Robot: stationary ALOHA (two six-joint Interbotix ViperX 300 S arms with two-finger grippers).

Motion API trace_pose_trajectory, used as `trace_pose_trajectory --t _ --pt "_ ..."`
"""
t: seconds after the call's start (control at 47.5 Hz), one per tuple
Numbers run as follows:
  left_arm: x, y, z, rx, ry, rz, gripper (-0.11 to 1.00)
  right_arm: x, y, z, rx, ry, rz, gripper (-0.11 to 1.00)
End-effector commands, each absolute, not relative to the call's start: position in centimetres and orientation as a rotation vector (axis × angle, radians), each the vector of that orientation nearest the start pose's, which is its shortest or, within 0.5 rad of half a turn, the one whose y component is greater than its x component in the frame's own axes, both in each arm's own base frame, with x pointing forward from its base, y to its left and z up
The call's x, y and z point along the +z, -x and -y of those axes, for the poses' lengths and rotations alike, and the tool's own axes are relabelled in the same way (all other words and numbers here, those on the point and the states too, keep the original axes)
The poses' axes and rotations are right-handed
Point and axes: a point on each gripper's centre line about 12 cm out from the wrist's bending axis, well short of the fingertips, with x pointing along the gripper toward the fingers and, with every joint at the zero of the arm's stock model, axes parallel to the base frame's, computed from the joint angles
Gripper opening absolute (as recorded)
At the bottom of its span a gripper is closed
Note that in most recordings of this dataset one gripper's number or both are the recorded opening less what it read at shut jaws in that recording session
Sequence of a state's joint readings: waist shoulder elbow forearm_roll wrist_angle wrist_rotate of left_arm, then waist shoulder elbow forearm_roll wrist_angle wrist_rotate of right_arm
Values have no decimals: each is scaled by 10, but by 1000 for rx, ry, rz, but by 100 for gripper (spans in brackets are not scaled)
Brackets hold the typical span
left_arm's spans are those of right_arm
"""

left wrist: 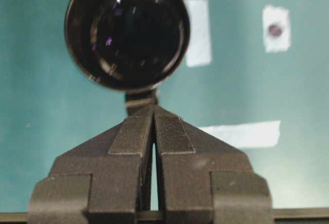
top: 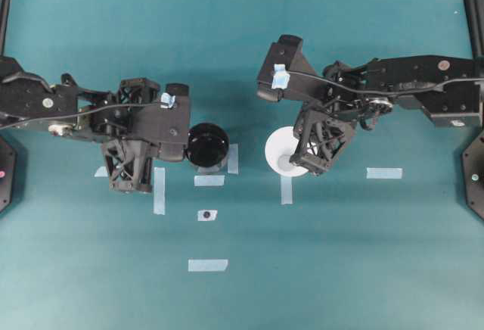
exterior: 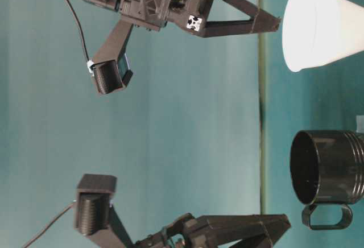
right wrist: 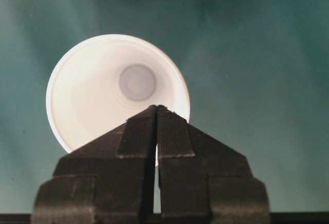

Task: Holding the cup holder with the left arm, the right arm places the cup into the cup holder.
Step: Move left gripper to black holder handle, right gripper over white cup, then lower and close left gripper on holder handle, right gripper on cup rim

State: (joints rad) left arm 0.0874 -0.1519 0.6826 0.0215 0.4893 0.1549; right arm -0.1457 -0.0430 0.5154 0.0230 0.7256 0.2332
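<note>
The glossy black cup holder (top: pixel 208 146) stands upright left of centre, its stubby handle (exterior: pixel 327 218) turned toward my left arm. My left gripper (left wrist: pixel 154 108) is shut and empty. Its tips hang just above the handle (left wrist: pixel 140 99), about level with the holder's rim (exterior: pixel 297 168). The white paper cup (top: pixel 281 148) stands upright to the holder's right, mouth up. Shut and empty too, my right gripper (right wrist: pixel 157 108) hovers over the cup's near rim (right wrist: pixel 61 131), and from the side its tips (exterior: pixel 277 23) are just above the rim (exterior: pixel 287 29).
Several pale tape strips lie on the teal table: one (top: pixel 159 190) below my left arm, one (top: pixel 209 181) under the holder, one (top: pixel 384 172) at the right, one (top: pixel 207 265) toward the front. A tape square with a dark dot (top: pixel 206 215) lies between them.
</note>
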Motion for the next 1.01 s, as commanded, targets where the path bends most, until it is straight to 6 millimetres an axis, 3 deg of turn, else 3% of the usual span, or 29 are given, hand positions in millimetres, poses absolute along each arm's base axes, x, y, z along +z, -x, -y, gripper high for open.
trace_pose_trajectory --t 0.0,0.231,0.4,0.526,0.673,0.736,0.799,0.989 --pt "191 -339 -30 -1 -132 -985 4 199 -358 49 -253 -310 -1127 4" --pt "192 -340 -31 -4 -142 -983 4 200 -358 49 -243 -297 -1130 5" --pt "191 -339 -33 4 -135 -987 4 197 -358 49 -232 -278 -1139 12" --pt "191 -340 -35 9 -131 -982 4 193 -359 53 -244 -289 -1147 32" --pt "192 -340 -35 11 -131 -976 7 190 -359 56 -251 -288 -1159 72" --pt "193 -341 -36 14 -129 -970 17 190 -359 57 -249 -279 -1156 87" --pt "193 -342 -35 12 -130 -967 35 189 -359 58 -251 -264 -1157 96" --pt "186 -345 -33 1 -139 -982 87 189 -357 69 -279 -269 -1158 96"
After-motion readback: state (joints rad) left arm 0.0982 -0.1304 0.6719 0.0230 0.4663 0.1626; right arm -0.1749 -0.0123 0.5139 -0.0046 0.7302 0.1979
